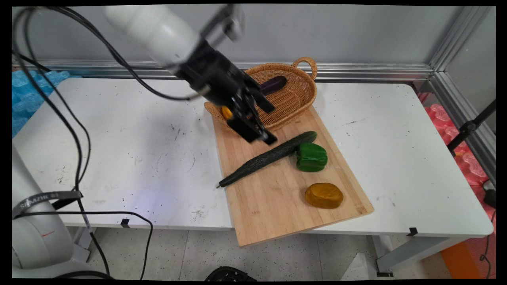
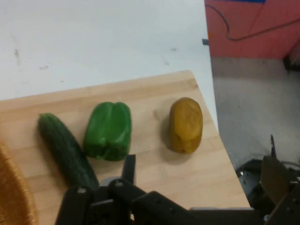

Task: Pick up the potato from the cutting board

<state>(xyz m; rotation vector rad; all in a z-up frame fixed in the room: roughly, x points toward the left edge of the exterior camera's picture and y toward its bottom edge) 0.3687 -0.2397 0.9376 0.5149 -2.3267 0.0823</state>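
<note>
The gripper (image 1: 263,132), whose state I cannot tell, hangs over one cucumber (image 1: 267,158) lying diagonally on the board (image 1: 277,209), thin tip toward the table's near-left; beside it one pepper (image 1: 311,157) and one potato (image 1: 324,195).

Dark cucumber (image 1: 269,158), lying diagonally, beside hand (image 1: 263,136)

A pale wooden cutting board (image 1: 277,206), smooth and matt with visible grain, lies on a white table (image 1: 119,158) whose matt top is scuffed with dark marks. At the board's 12 o'clock sits a woven wicker basket (image 1: 295,99), rough and ribbed. The cucumber (image 1: 265,158) has dark, bumpy skin; the green pepper (image 1: 311,157) is smooth, slightly glossy; the brownish-yellow potato (image 1: 324,195) looks dull.
</note>
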